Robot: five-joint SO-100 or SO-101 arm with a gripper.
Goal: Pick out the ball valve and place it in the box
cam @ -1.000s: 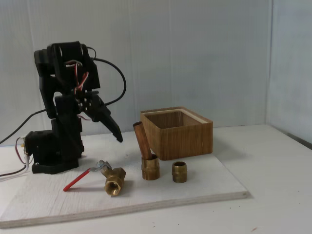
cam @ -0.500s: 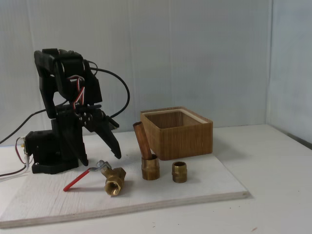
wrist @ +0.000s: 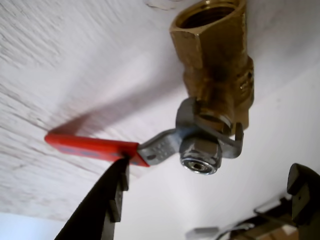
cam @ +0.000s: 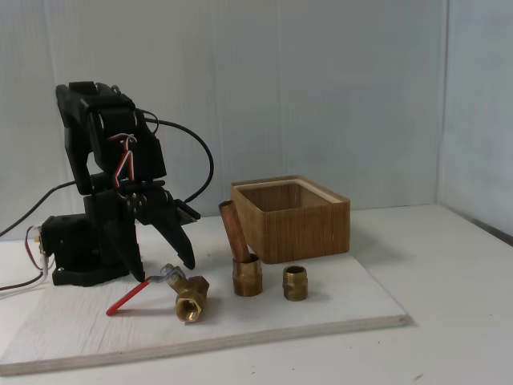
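Note:
The ball valve [cam: 189, 298] lies on the white board, brass body facing front, its silvery stem [cam: 168, 274] up and its red lever [cam: 128, 298] pointing left. In the wrist view the valve [wrist: 215, 60] is close ahead, with the stem nut [wrist: 200, 156] and the red lever [wrist: 90, 147] between my two black fingers. My gripper [cam: 164, 268] [wrist: 210, 172] is open, hanging just above the stem, one finger [wrist: 100, 205] beside the lever and the other [wrist: 302, 192] well to the right. The wooden box [cam: 304, 233] stands open-topped behind and to the right.
A brass fitting with a copper pipe stub [cam: 245, 273] stands right of the valve, and a short brass nipple [cam: 295, 282] beside that. The white board [cam: 264, 325] ends near the front. The arm's base [cam: 76, 249] and cables sit at the left.
The gripper has tilted down and come lower, from above the board to just over the valve's stem. The valve has shifted slightly to the right; the other fittings stay where they were.

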